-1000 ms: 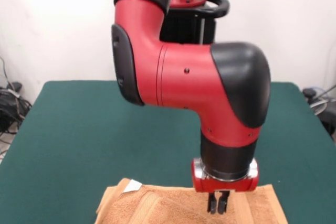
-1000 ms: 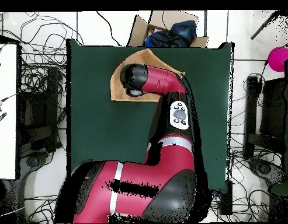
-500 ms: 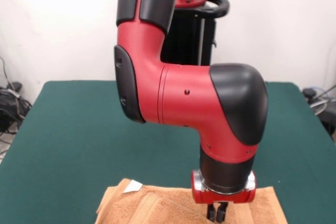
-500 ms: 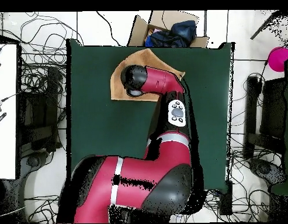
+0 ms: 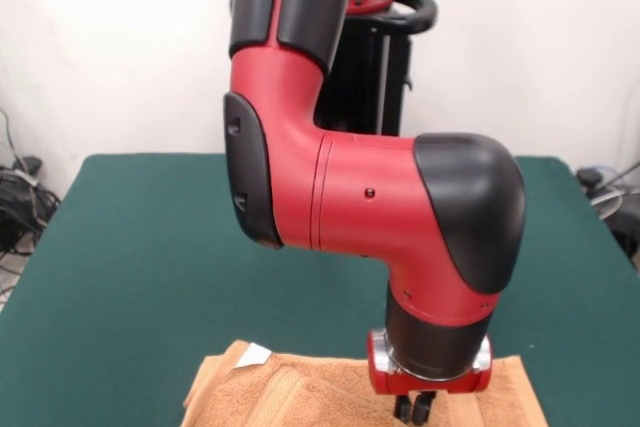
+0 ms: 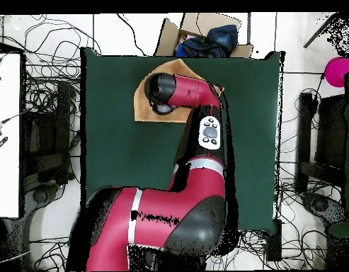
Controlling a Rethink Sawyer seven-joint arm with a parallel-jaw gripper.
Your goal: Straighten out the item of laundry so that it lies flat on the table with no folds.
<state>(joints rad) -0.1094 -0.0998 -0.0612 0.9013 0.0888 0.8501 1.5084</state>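
On the dark green table (image 5: 130, 267), at its near edge in the front view, lies the orange-tan towel (image 5: 300, 392), its lower part cut off by the frame's bottom border. From left to right in this view: the towel's left edge shows stacked layers, and a small white tag (image 5: 253, 353) sits at the upper left corner. A raised fold ridge runs diagonally across the left half of the cloth. Right of centre, the gripper (image 5: 416, 409) points straight down over the towel, its two dark fingertips (image 5: 405, 409) close together with only a narrow gap, at or just above the cloth surface. Contact with the fabric cannot be confirmed, and no cloth is visibly pinched between the tips. The towel's right portion lies flatter, reaching past the gripper to the right.

From overhead, the towel (image 6: 143, 106) lies against the table's (image 6: 120, 149) edge farthest from the robot base, left of the table's centre line. The red and black arm (image 6: 191, 99) covers most of the cloth. A cardboard box (image 6: 198, 32) holding dark fabric stands just beyond that edge.
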